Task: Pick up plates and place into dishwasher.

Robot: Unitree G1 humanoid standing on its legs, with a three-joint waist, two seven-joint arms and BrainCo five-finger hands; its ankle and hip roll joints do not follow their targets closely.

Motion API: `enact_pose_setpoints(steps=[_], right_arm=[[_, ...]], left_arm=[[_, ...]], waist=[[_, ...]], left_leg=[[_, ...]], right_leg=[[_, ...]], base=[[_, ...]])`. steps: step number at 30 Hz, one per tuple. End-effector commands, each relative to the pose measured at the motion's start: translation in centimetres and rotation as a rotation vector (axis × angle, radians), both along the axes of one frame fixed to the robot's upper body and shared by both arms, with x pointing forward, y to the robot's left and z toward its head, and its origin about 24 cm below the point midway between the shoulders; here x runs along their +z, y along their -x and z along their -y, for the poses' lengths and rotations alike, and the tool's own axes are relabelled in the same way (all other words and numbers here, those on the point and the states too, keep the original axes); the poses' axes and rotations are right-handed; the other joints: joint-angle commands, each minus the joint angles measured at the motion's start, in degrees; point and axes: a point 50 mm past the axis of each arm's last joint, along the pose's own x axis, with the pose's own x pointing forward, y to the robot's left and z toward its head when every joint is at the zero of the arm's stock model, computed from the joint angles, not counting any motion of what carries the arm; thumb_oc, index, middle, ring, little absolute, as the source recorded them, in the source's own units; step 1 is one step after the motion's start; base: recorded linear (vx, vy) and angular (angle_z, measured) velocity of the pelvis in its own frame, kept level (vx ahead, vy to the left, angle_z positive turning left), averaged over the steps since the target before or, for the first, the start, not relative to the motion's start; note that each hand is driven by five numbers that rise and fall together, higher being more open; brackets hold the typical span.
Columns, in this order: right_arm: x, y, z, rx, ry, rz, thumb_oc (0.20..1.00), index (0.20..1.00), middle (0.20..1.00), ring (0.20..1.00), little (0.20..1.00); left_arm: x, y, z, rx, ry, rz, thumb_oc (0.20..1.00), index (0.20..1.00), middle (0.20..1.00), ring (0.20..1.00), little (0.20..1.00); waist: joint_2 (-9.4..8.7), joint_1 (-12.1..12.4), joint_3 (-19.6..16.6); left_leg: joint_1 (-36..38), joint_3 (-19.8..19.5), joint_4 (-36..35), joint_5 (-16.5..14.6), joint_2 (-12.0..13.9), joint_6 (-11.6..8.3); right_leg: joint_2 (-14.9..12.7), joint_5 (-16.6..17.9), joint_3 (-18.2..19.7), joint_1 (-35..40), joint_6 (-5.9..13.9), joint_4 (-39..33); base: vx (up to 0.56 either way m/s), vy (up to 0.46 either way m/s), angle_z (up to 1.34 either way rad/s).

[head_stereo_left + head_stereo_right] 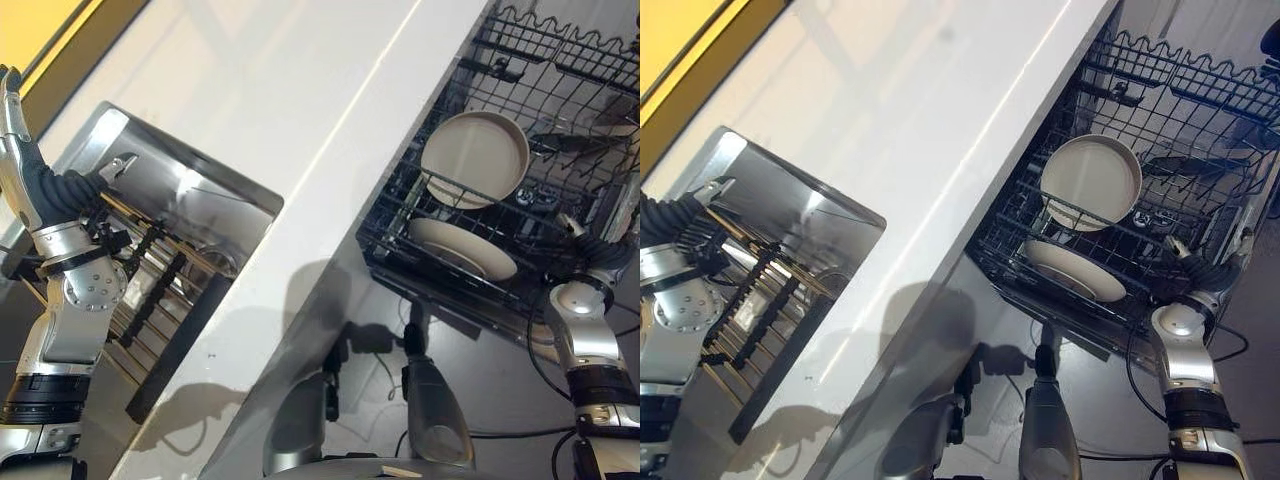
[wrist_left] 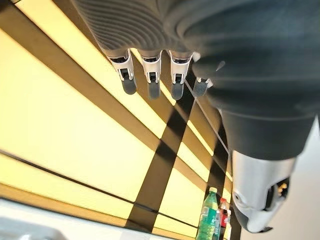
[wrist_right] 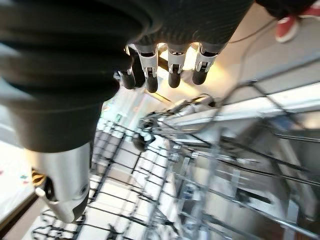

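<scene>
Two round cream plates (image 1: 474, 156) are standing in the black wire dishwasher rack (image 1: 560, 80). The left hand (image 2: 150, 75) and right hand (image 3: 170, 65) are open, holding nothing. No writing is readable.

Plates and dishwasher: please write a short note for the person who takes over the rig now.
Left hand: open, empty, raised beside the sink.
Right hand: open, empty, at the rack.
Done: two plates in the rack, the lower plate leaning on edge, the upper plate lying flatter.
Left: I see no other plate on the counter; look in the sink.
</scene>
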Motion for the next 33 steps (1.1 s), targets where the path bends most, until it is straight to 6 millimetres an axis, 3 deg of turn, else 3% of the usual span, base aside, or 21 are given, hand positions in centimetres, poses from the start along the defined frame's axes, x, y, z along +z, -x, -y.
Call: enact_pose_setpoints(steps=[1,8,12,19,24,28,33], right_arm=[[2.3,0.2,0.9,-0.091,0.011,0.163,1.0,1.0,1.0,1.0,1.0],[2.4,0.4,1.0,-0.232,-0.045,0.243,1.0,1.0,1.0,1.0,1.0],[2.5,-0.2,0.7,-0.206,-0.065,0.238,1.0,1.0,1.0,1.0,1.0],[1.3,-2.3,-1.0,0.086,-0.104,0.113,1.0,1.0,1.0,1.0,1.0],[0.7,-4.1,-3.2,0.222,-0.19,0.13,1.0,1.0,1.0,1.0,1.0],[1.8,-6.3,-5.6,0.328,-0.239,0.179,1.0,1.0,1.0,1.0,1.0],[2.4,-7.4,-8.0,0.476,-0.216,0.175,1.0,1.0,1.0,1.0,1.0]], left_arm=[[0.2,0.2,0.3,-0.002,-0.017,0.028,1.0,1.0,1.0,1.0,1.0],[0.2,0.0,0.8,-0.019,0.001,0.041,1.0,1.0,1.0,1.0,1.0],[0.3,-0.2,1.2,-0.032,0.008,0.046,1.0,1.0,1.0,1.0,1.0],[0.3,-0.5,1.9,-0.051,0.019,0.035,1.0,1.0,1.0,1.0,1.0],[1.9,-1.5,2.6,-0.062,-0.003,0.057,1.0,1.0,1.0,1.0,1.0],[3.0,-2.3,3.2,-0.061,-0.012,0.076,1.0,1.0,1.0,1.0,1.0],[2.9,-2.5,3.9,-0.071,-0.003,0.092,1.0,1.0,1.0,1.0,1.0]], waist=[[-0.76,-1.5,-2.1],[0.81,-1.8,-1.0],[1.62,-2.0,-0.6],[2.44,-2.2,0.2],[2.1,-1.8,1.9],[2.66,-1.6,3.6],[3.47,-1.2,4.7]], left_leg=[[-6.9,-1.8,8.2,-3.1,-2.8,2.12],[-8.4,-1.9,9.8,-3.5,-3.3,2.24],[-8.9,-1.9,10.2,-3.6,-3.6,2.21],[-9.8,-2.0,10.7,-3.4,-4.1,2.02],[-12.6,-2.4,11.5,-3.3,-4.3,2.23],[-14.7,-2.9,12.2,-3.1,-4.6,2.19],[-15.4,-3.2,12.4,-3.0,-5.4,2.23]], right_leg=[[-3.1,-0.2,-2.7,3.7,0.64,-5.1],[-3.6,-0.5,-2.4,1.9,0.54,-3.6],[-3.8,-0.6,-2.1,1.2,0.54,-3.2],[-4.1,-0.7,-1.3,-0.5,0.49,-2.2],[-3.9,-0.7,-1.3,-3.9,0.46,-0.7],[-3.9,-0.8,-1.5,-6.2,0.29,0.5],[-4.5,-0.8,-1.4,-7.1,0.33,1.1]], base=[[-0.06,0.052,-0.03],[-0.04,0.029,-0.01],[-0.02,0.036,0.03],[0.0,0.038,-0.05],[-0.06,-0.032,-0.08],[-0.06,0.012,0.02],[0.0,0.086,-0.07]])
